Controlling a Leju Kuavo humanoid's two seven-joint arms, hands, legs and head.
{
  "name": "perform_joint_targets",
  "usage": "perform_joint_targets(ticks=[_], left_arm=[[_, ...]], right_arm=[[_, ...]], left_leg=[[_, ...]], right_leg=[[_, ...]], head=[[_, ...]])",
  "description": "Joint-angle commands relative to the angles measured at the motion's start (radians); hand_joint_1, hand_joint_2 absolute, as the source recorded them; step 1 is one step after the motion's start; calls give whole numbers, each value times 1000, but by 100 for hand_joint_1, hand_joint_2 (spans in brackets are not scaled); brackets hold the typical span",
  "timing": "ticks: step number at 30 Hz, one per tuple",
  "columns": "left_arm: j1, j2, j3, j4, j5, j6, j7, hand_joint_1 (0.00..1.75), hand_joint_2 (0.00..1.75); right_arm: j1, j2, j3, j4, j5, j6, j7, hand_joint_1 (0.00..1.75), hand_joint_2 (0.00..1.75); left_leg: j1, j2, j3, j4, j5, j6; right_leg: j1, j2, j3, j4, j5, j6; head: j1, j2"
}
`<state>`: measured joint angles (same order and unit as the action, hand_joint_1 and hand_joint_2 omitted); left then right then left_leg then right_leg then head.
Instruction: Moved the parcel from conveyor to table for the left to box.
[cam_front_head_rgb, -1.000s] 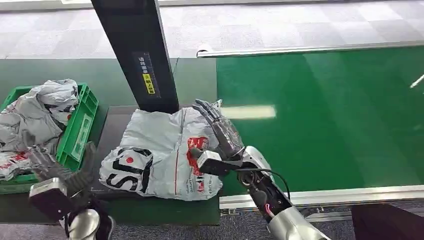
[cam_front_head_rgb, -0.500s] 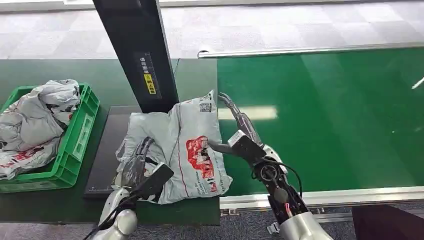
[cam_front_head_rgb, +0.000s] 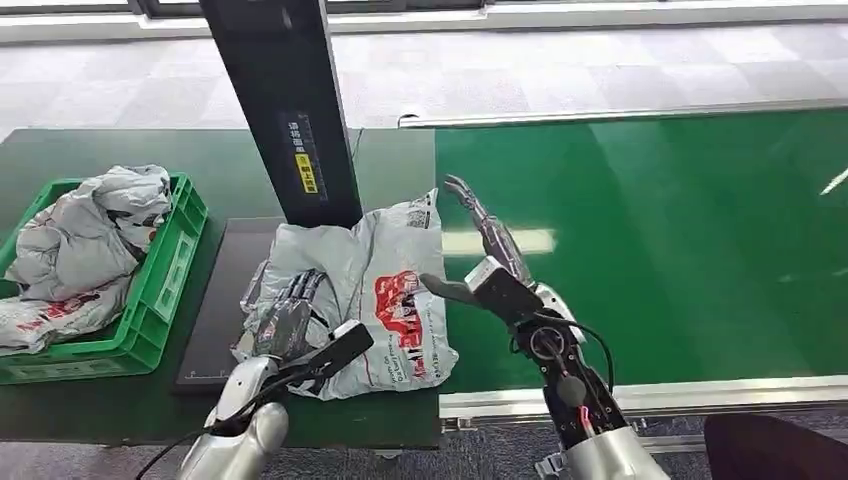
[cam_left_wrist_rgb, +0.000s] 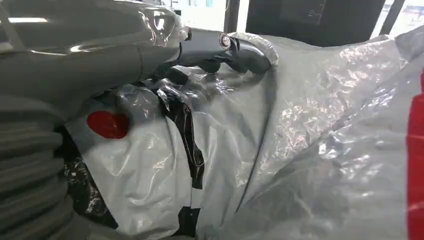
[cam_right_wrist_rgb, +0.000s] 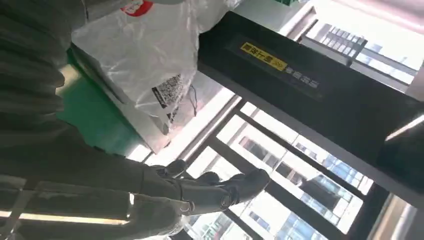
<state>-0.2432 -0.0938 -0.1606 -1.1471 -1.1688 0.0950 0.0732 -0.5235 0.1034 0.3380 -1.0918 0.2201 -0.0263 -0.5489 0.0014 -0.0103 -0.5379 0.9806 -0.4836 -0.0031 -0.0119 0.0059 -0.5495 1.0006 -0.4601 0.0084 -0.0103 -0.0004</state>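
Seen from the head: grey parcel (cam_front_head_rgb: 370, 295) with red and black print, lying mostly on the dark mat (cam_front_head_rgb: 222, 300) of the table (cam_front_head_rgb: 100, 155), its right edge reaching just over onto the green conveyor (cam_front_head_rgb: 650, 230). Left hand (cam_front_head_rgb: 285, 315) resting on the parcel's left half, fingers laid over the crumpled plastic. Up close from the left wrist: dark fingers (cam_left_wrist_rgb: 235, 47) open over a fold of the grey wrap, resting on it without gripping, beside a red dot (cam_left_wrist_rgb: 106, 124) and black lettering that the head view half hides under the hand.

Right hand (cam_front_head_rgb: 480, 250) at the parcel's 3 o'clock side, raised and spread, holding nothing, fingers pointing toward 12 o'clock, thumb near the plastic's edge. From the right wrist, looking upward: same fingers (cam_right_wrist_rgb: 225, 187) apart against window frames, a printed label (cam_right_wrist_rgb: 167, 95) on the parcel's corner, and a yellow sticker (cam_right_wrist_rgb: 262, 56) on the black post.

At the parcel's 12 o'clock, black post (cam_front_head_rgb: 285, 110) standing upright, blocking part of the mat. At 9 o'clock, green crate (cam_front_head_rgb: 165, 270) heaped with grey bags (cam_front_head_rgb: 80, 240).

Beyond, grey tiled floor (cam_front_head_rgb: 560, 60).
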Motion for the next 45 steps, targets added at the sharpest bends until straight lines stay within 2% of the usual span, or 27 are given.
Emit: perform_joint_targets(ticks=[1, 2, 3, 4, 10, 16, 25, 29, 32, 36, 45], left_arm=[[86, 7, 44, 109, 55, 25, -73, 9, 175], [88, 2, 51, 95, 77, 41, -92, 145, 175], [89, -4, 61, 69, 119, 65, -124, 161, 175], [91, -5, 63, 41, 163, 84, -152, 175, 175], [109, -14, 85, -59, 357, 223, -309, 175, 175], [113, -14, 88, -65, 378, 243, -326, 175, 175], [178, -27, 132, -223, 593, 448, -535, 175, 175], [201, -26, 159, -316, 596, 594, -628, 175, 175], [209, -76, 270, -415, 531, 603, -729, 175, 175], [196, -95, 352, -584, 427, 603, -771, 175, 175], [193, -93, 362, -611, 405, 603, -771, 175, 175]], right_arm=[[51, -23, -22, 10, 7, -3, 11, 0, 175], [56, -26, -23, 3, 8, -3, 12, 0, 175], [67, -31, -26, -13, 9, -3, 14, 0, 175], [75, -33, -30, -26, 9, -3, 15, 0, 175], [69, -35, -27, -12, 10, 3, 15, 0, 175], [63, -34, -24, -4, 10, 2, 15, 0, 175], [2, -6, 7, 72, 12, 5, 1, 0, 175], [-19, 7, 23, 104, 12, 8, -3, 0, 175], [-27, 13, 33, 118, 11, 6, -10, 0, 175], [-21, 11, 37, 124, 9, -2, -15, 0, 175], [-22, 12, 37, 128, 8, -3, -17, 0, 175]], left_leg=[[-1, 3, -14, -1, 7, -1], [-1, 2, -9, 1, 4, -1], [-1, 3, -13, 0, 6, -1], [-1, 2, -10, 1, 4, -1], [0, 1, -7, 1, 1, -1], [0, 1, -13, 1, 1, -1], [0, 4, -21, 1, 0, -1], [0, 3, -22, 1, 0, -1], [1, 5, -22, 2, 0, -1], [1, 4, -24, 2, 0, -1], [1, 3, -23, 1, 0, -1]], right_leg=[[-1, 2, -16, 0, 6, -1], [-1, 1, -10, 2, 3, 0], [-1, 1, -14, 0, 5, 0], [-1, 0, -11, 1, 3, 0], [0, -1, -9, 1, 1, 0], [0, -1, -16, 0, 0, 0], [0, 1, -25, 0, 1, 0], [0, 1, -25, 1, 1, 0], [1, 3, -26, 1, 1, -1], [1, 2, -27, 1, 1, -1], [1, 1, -26, 0, 1, -1]], head=[[0, 0], [0, 0], [0, 0], [0, 0], [0, 0], [0, 0], [0, 0], [0, 0], [0, 0], [0, 0], [0, 0]])
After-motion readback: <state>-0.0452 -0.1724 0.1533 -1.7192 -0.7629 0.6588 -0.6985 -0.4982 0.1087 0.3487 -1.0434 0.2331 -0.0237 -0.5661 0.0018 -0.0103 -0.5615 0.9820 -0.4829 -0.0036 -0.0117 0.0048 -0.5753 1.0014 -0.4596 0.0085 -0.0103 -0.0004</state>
